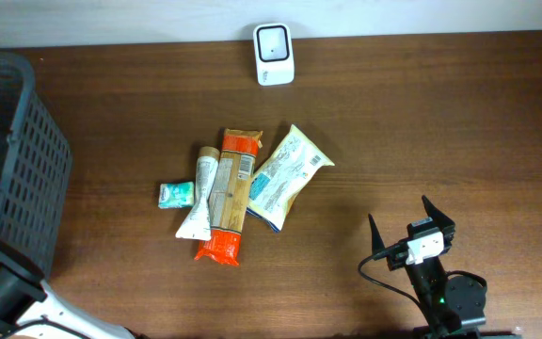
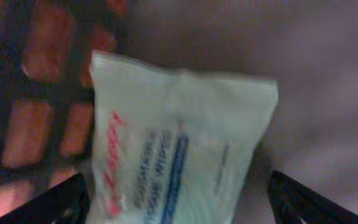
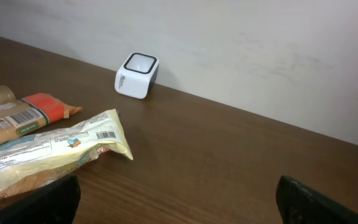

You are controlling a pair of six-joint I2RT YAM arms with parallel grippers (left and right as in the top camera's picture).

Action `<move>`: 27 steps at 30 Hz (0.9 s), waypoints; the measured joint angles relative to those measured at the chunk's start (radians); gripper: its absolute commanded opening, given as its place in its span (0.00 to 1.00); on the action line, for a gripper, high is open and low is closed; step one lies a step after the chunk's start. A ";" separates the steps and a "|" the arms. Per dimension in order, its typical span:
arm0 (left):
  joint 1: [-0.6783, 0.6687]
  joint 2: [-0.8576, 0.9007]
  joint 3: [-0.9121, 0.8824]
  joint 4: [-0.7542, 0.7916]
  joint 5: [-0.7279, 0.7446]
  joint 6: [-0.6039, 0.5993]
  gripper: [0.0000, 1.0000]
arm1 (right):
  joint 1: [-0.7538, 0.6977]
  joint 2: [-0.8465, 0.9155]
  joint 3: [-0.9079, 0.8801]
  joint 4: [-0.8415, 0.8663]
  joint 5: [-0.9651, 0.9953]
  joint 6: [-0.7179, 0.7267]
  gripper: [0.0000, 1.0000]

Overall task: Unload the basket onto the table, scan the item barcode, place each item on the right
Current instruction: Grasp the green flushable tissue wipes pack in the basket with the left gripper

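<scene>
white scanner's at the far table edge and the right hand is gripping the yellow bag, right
No. The right hand is open and empty, well apart from the yellow bag, as the overhead view shows. The white scanner does sit at the far table edge.

pictured from my remote desk: no wording i can read. the pale packet [image 2: 179,143] carries blurred red and blue lettering; the cream bag [image 3: 48,155] shows a barcode beside illegible small print.

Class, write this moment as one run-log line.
left gripper open over wipes | right gripper open, empty | nothing at scanner
</scene>
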 measured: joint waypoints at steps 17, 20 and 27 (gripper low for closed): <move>-0.017 0.006 0.017 -0.034 0.031 -0.006 0.00 | 0.000 0.000 0.000 0.000 0.000 0.001 0.99; -0.049 -0.012 0.016 -0.038 0.111 -0.014 0.00 | 0.000 0.000 0.000 0.000 0.000 0.000 0.99; -0.124 -0.200 0.016 -0.002 0.209 -0.227 0.00 | 0.000 0.000 0.000 0.000 0.000 0.000 0.99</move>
